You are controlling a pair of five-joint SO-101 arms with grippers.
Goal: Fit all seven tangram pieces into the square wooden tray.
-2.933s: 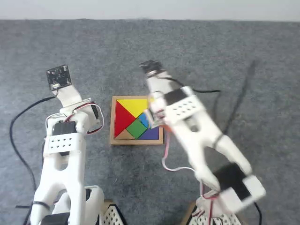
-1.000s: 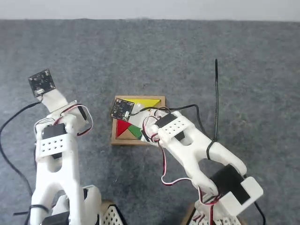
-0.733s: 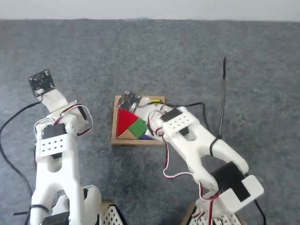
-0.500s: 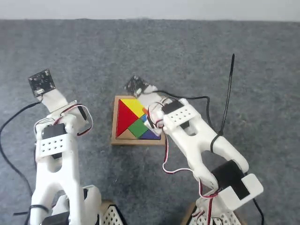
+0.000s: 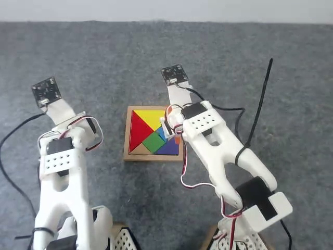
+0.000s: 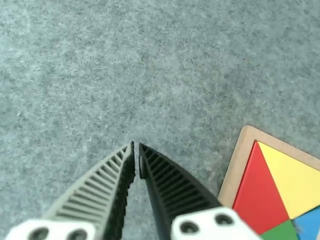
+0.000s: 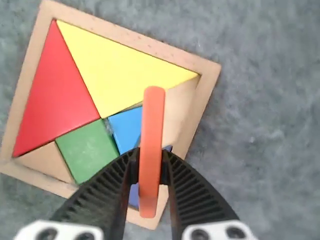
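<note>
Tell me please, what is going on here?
The right gripper holds an orange piece on edge over the wooden tray, near the bare gap at one side. A red piece, a yellow piece and a green piece already lie in the tray. The left gripper is shut and empty, over the carpet beside the tray.

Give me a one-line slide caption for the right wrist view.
Right gripper holds an orange piece on edge over a bare gap in the wooden tray.

An orange piece stands edge-on between the right jaws. The wooden tray lies beneath, one slot bare.
</note>
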